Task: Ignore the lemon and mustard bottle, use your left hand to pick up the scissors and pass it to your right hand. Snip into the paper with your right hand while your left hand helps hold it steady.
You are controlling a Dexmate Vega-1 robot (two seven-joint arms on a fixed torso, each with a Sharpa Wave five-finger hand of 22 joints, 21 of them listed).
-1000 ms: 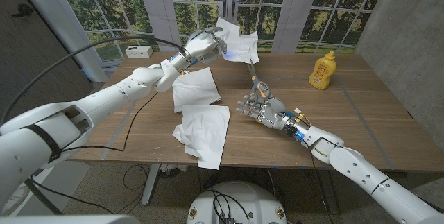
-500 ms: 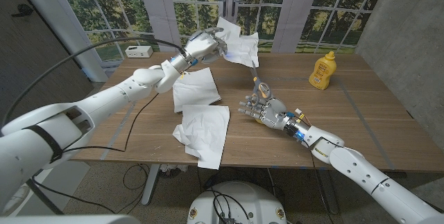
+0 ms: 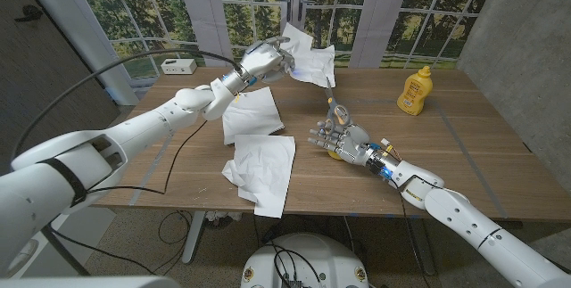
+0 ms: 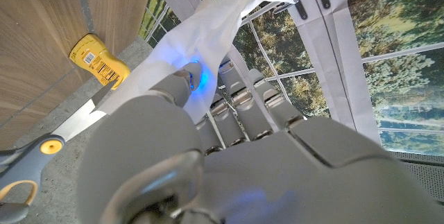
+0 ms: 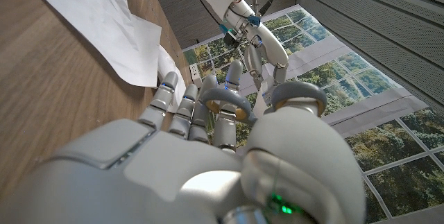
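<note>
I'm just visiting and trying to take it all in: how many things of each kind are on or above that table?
Sheets of paper: 3, one held up by the left robot hand at, two lying at and
Scissors: 1, in the right robot hand
Mustard bottle: 1
White box: 1
Lemon: 1, partly hidden by the right robot hand
Total: 7

No lettering can be made out. The mustard bottle [image 4: 98, 60] carries a label with dark print, but it is too small and blurred to read.
</note>
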